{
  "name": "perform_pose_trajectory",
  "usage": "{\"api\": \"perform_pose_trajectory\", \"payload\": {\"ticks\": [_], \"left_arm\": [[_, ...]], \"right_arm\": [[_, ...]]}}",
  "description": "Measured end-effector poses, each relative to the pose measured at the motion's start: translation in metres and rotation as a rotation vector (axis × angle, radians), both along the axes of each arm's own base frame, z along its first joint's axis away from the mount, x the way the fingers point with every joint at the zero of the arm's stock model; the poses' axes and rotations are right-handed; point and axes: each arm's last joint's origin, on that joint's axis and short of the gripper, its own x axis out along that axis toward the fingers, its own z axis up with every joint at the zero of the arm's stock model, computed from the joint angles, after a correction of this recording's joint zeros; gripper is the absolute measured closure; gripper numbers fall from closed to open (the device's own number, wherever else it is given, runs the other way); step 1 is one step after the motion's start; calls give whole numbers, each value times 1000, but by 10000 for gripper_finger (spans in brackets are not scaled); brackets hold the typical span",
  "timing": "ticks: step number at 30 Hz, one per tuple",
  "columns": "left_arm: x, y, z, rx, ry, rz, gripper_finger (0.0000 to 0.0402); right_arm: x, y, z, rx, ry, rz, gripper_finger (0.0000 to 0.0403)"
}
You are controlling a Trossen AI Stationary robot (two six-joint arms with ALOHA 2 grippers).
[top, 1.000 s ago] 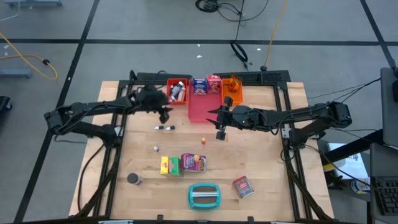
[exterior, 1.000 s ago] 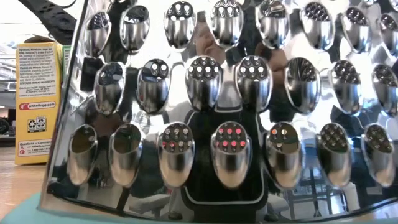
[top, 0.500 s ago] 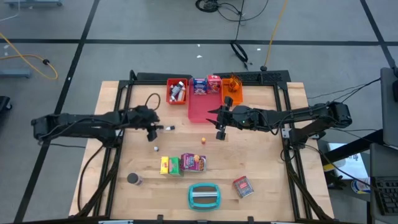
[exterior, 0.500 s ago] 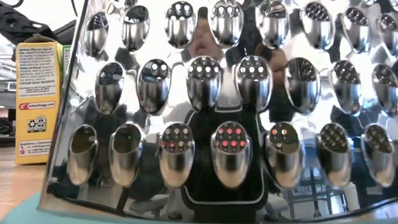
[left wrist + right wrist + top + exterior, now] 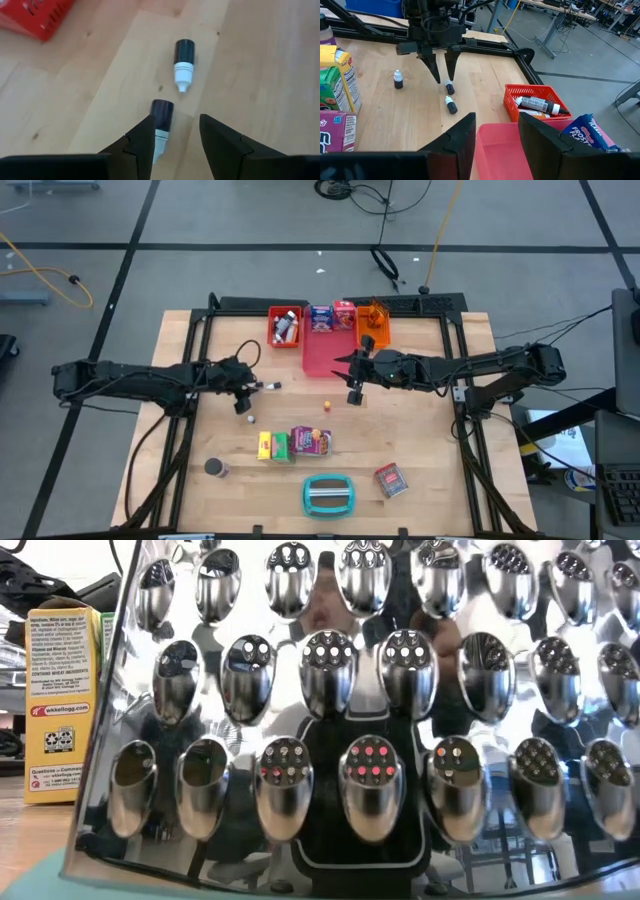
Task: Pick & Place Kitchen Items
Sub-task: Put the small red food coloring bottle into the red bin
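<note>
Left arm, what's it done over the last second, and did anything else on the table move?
The left arm pulled back from the red tray and came down toward the two small bottles lying on the wood. Its gripper now hangs over them, fingers apart, one bottle between them, not yet gripped. The right gripper, trays and boxes stayed put.

The pale wooden tabletop (image 5: 260, 65) looks matt, with fine grain. The small white plastic dropper bottle (image 5: 183, 65) carries a glossy dark cap — the large metal grater face (image 5: 400, 740) shines mirror-bright.
</note>
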Motion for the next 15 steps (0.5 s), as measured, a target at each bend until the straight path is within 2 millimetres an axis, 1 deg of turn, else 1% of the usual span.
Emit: {"api": "perform_pose_trajectory", "payload": {"ticks": [4, 12, 15], "left_arm": [[-7, 0, -12, 31, 29, 51, 247], [-11, -1, -24, 52, -60, 35, 247], [-13, -2, -29, 56, -59, 34, 247]], "right_arm": [[0, 0, 0, 2, 0, -1, 264], [0, 0, 0, 2, -1, 0, 264], [0, 0, 0, 2, -1, 0, 264]]}}
